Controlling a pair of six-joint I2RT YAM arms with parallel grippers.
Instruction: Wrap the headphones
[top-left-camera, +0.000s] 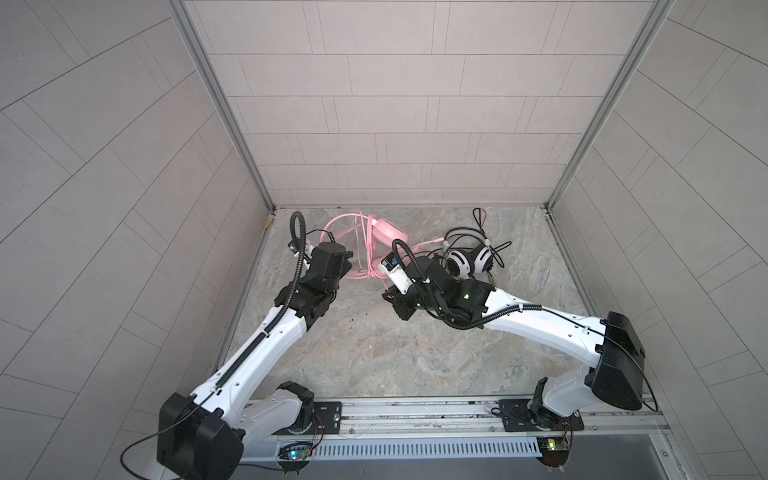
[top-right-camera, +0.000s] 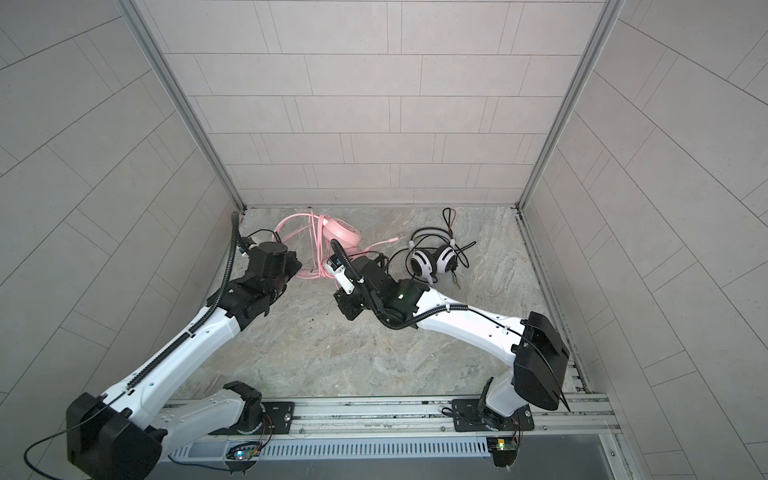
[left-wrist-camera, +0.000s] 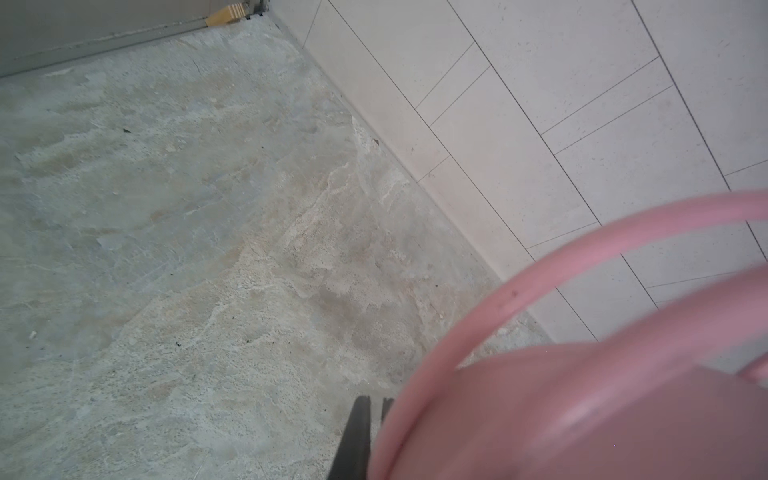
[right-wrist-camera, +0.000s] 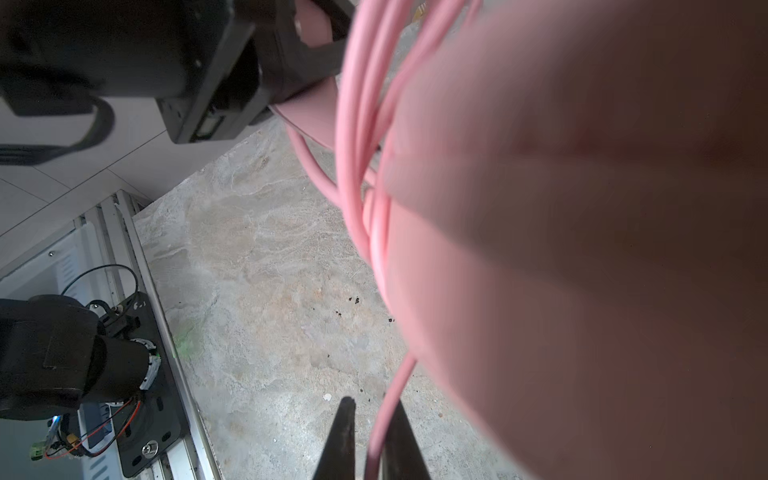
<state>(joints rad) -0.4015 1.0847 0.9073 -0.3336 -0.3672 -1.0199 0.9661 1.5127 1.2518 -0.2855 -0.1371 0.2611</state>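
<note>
**A:** Right claw (right-wrist-camera: 370, 419), state?

**B:** Pinched on a single strand of the pink cable (right-wrist-camera: 361, 124). The strand was thin, round and smooth, and looked slick. Just past the tips, several turns lay bunched against the pink headset (top-left-camera: 388, 232).

**A:** Left claw (right-wrist-camera: 313, 29)?

**B:** Pressed together, apparently clamped on a pink part of that headset, close across from the right claw. It held the headset off the surface (top-left-camera: 374, 353), as far as I could judge.

**A:** Risks?

**B:** The strand could slide out of the narrow tips if pulled at an angle. The ear cup was rounded, glossy plastic, so slack turns could slip off it and the coil would fall open. A hard tug might twist the headset out of the left claw's small hold. The claws also worked near each other, so a wide wrapping swing might knock them together.

**A:** Further out?

**B:** Behind the right claw, away from the left one, the white-and-black headset (top-left-camera: 467, 259) lay on the mottled stone-look surface. It had padded round cups, and its black cable (top-left-camera: 496, 249) was sprawled in loose loops, not wrapped. The pink cable's loose end lay near those loops and could snag on them.
</note>
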